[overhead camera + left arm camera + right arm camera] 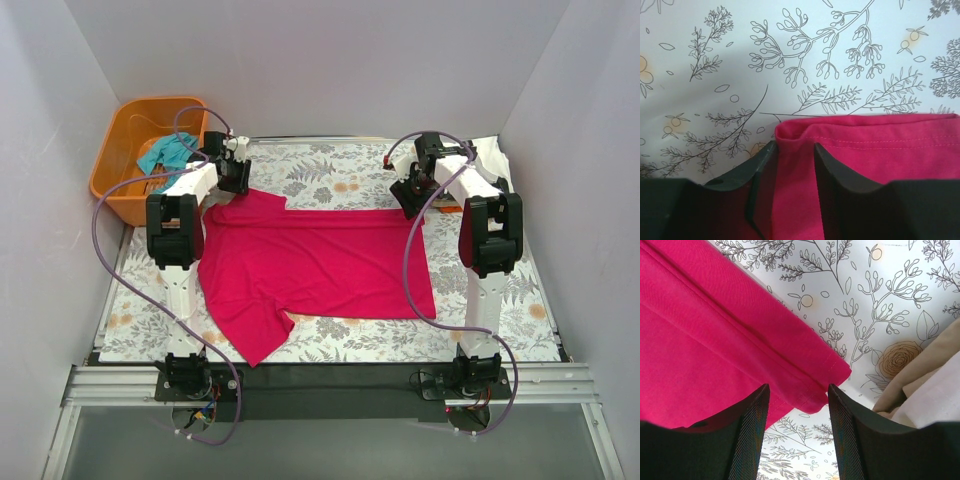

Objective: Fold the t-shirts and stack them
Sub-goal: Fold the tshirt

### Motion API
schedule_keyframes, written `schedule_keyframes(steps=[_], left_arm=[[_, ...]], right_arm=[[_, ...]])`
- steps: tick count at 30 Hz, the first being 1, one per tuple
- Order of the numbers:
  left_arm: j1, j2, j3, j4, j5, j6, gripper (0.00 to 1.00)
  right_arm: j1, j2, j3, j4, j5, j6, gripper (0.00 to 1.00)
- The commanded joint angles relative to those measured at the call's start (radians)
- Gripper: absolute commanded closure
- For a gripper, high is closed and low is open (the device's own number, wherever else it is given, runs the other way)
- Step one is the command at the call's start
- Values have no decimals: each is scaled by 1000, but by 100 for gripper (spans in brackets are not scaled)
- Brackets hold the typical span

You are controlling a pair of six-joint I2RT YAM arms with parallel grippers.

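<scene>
Floral worktop [330,180], center: red shirt [320,265] half-folded; left end effector [792,165] and right end effector [797,405] each straddle a corner, unclamped; teal shirt [165,152] in basket [115,135] upper left, unfolded.

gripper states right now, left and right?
Left gripper: open, fingers either side of a corner fold of the magenta t-shirt, not yet clamped.
Right gripper: open, straddling the shirt's hem corner, holding nothing.

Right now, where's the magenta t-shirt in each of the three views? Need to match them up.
Top external: magenta t-shirt spread flat mid-table, between both arms.
Left wrist: its hemmed corner fills the lower right, cloth running down between the left gripper fingers.
Right wrist: it covers the upper left, its hemmed corner just above the open right gripper.
Shared landmark: the floral tablecloth under the shirt appears in all three.
</scene>
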Motion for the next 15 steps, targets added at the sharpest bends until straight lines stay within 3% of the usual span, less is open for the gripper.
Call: schedule_keyframes(steps=[1,4,7,15], left_arm=[[-6,-33,20,-3,47,-1,67],[-10,9,80,-48,29,-13,49],[-9,31,100,-65,34,-38,39],[-38,-9,11,-20,24,-79,41]], right_arm=[[-2,-26,29,-14,-4,-5,52],[-2,-35,26,-16,-2,-1,52],[-2,-52,17,-18,-4,-1,52],[-2,-43,26,-21,4,-6,52]])
